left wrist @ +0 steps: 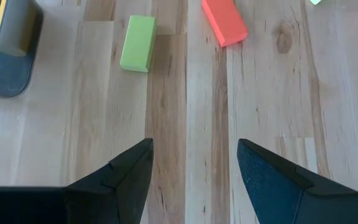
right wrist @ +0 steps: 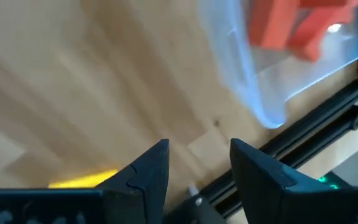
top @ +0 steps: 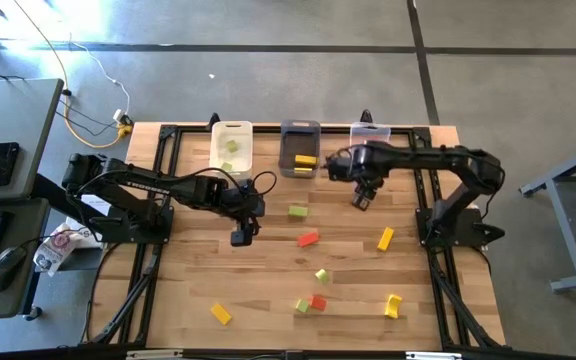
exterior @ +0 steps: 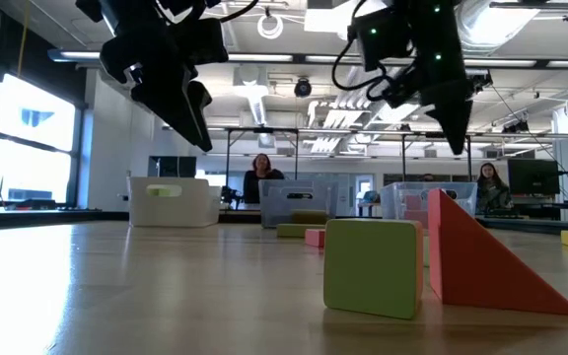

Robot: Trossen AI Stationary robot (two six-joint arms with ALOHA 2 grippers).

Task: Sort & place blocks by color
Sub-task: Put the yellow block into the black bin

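Wood table [top: 188, 290], blocks [top: 308, 239] scattered center-right of high view; red bar's long axis runs diagonal, up-right. Left gripper [top: 240, 237] & right gripper [top: 361, 199] both released, holding nothing, mid-frame.

Blocks [top: 308, 238] — red, yellow, light green; bins — white [top: 232, 146], dark grey [top: 300, 146], clear [top: 370, 133]; pale striped wooden table [top: 188, 270].

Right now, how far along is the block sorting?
Partly done. Green blocks lie in the white bin, yellow in the dark grey bin, red in the clear bin. Nothing is in hand: the left gripper and right gripper are open and empty. About eight blocks remain on the table, including a green bar.
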